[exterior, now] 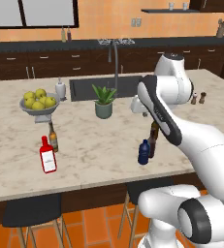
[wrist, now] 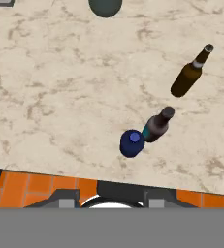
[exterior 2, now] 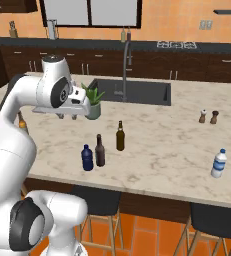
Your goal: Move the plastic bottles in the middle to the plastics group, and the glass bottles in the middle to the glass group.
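Standing on the marble worktop (exterior 2: 157,145), dark-blue plastic bottle (exterior 2: 87,158), near-black bottle (exterior 2: 100,150) and amber bottle (exterior 2: 120,136) cluster near a potted plant (exterior 2: 92,102); fingers' state indiscernible.

Glossy veined marble counter (wrist: 60,97)

bright, even rendered light; soft faint shadows, slightly coarse detail.

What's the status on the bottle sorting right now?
End effector high above counter, holding nothing. Blue plastic bottle, dark glass bottle and amber bottle standing mid-counter, unmoved. Nothing blocking.
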